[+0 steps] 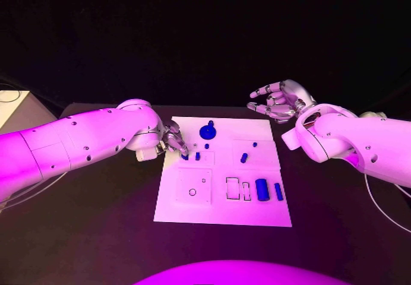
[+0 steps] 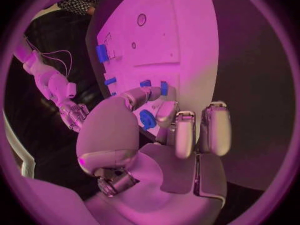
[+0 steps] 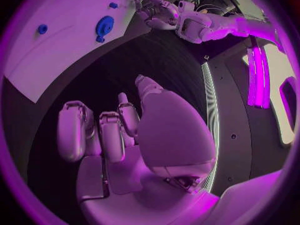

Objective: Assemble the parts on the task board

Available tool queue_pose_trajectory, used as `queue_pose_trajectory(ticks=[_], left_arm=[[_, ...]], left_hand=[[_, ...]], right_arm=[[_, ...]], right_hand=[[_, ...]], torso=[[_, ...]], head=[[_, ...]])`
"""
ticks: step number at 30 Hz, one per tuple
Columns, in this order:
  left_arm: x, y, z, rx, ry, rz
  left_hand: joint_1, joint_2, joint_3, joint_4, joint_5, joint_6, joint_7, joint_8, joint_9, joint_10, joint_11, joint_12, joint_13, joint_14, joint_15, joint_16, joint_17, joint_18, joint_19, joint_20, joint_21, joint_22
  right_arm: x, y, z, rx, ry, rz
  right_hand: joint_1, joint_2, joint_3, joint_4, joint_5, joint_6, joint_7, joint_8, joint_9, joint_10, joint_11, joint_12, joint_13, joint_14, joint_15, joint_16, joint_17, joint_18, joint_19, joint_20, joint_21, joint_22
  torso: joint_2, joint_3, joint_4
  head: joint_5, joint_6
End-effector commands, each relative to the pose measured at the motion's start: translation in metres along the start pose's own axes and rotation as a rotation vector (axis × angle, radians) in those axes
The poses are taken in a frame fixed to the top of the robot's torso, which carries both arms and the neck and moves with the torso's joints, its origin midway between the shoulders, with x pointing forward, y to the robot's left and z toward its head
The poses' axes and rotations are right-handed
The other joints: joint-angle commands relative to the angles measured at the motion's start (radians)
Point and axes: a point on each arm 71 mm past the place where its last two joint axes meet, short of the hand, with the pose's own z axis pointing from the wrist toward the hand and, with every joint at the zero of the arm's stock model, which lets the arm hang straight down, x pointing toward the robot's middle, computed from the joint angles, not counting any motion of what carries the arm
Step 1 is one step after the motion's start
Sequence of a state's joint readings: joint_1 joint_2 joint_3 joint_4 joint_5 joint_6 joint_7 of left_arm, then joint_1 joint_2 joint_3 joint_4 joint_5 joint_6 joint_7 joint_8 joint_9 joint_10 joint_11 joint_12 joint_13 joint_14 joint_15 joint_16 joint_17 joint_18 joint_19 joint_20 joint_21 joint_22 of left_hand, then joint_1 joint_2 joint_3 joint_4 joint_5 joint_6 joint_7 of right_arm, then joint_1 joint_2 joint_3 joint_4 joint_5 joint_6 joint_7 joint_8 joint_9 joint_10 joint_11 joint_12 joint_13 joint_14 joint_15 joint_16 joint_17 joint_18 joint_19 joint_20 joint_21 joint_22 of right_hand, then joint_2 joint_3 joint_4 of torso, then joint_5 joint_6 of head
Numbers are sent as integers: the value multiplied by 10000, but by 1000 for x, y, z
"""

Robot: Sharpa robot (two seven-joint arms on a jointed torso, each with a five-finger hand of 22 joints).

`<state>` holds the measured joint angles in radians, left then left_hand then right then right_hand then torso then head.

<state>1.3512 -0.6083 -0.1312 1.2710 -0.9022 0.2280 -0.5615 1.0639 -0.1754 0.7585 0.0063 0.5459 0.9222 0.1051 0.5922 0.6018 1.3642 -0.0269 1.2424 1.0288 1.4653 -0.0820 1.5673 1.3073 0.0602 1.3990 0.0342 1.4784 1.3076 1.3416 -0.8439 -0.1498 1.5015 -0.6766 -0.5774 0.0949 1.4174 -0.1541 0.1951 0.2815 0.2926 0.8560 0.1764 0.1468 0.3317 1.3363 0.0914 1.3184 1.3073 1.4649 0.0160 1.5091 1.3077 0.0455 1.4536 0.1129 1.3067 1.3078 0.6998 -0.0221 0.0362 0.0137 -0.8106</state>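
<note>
**Left hand working at the board's upper left edge; right hand waiting off the board**

A white task board [image 1: 224,208] lay in the middle of the frame on a black counter [image 1: 85,237]. Small blue parts sat on it: a round knobbed part [image 1: 208,130] near the top centre, a short peg [image 1: 244,158] right of centre, and two upright blue blocks [image 1: 267,190] toward the lower right, beside empty rectangular slots. A further small blue part [image 1: 197,156] stood close to the board's upper left edge.

The left hand [image 1: 171,141] reached in from the left of the frame, its fingers [image 1: 178,142] down at that upper left edge, right by a small blue piece [image 1: 185,157]. In the left wrist view, the fingers [image 2: 165,112] were curled toward the board near the blue pieces, but whether they actually pinched one could not be told.

The right hand [image 1: 278,100] hovered at the upper right of the frame, well apart from the parts and off the board. Its fingers were loosely curled and apart, holding nothing, as the right wrist view confirmed [image 3: 125,135].

Judging by this, the step in hand was picking up or seating a small part at the board's upper left, with most of the assembly yet to do. The next move would call for opening the left hand's fingers to release any piece they held.
</note>
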Motion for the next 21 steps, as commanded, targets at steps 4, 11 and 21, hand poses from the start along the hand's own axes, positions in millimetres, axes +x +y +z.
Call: queue_pose_trajectory(ticks=[4,11,21], left_arm=[[8,-3,2,-12,420,316],[8,-5,2,48,455,324],[8,-5,3,75,391,277]], left_hand=[[-35,208,-66,-86,-121,861,-768,569,600,229,-127,70,57,1055,-55,35,2635,-64,12,-40,-12,365],[-158,346,-748,209,-1661,947,-831,440,385,275,-166,60,195,1055,-81,35,2635,-59,-5,-62,-64,332],[-316,288,-1084,477,-1948,1017,-849,394,274,282,-175,53,249,1055,-91,35,2635,-61,8,-72,-74,339]], right_arm=[[1,1,0,-98,129,-12],[1,1,-1,-99,121,-12],[1,1,-1,-103,108,-12]], right_hand=[[-40,-77,74,-9,56,29,-23,35,-17,42,-48,27,157,694,-72,-67,1259,160,-10,-22,-37,863],[-40,-77,74,-9,56,29,-23,35,-17,42,-48,27,157,694,-72,-67,1259,160,-10,-22,-37,863],[-40,-77,74,-9,56,29,-23,35,-17,42,-48,27,157,694,-72,-67,1259,160,-10,-22,-37,863]], torso=[[-5,1,9],[-1,-6,12],[-14,-6,14]], head=[[3,-15],[-11,-39],[-29,-31]])
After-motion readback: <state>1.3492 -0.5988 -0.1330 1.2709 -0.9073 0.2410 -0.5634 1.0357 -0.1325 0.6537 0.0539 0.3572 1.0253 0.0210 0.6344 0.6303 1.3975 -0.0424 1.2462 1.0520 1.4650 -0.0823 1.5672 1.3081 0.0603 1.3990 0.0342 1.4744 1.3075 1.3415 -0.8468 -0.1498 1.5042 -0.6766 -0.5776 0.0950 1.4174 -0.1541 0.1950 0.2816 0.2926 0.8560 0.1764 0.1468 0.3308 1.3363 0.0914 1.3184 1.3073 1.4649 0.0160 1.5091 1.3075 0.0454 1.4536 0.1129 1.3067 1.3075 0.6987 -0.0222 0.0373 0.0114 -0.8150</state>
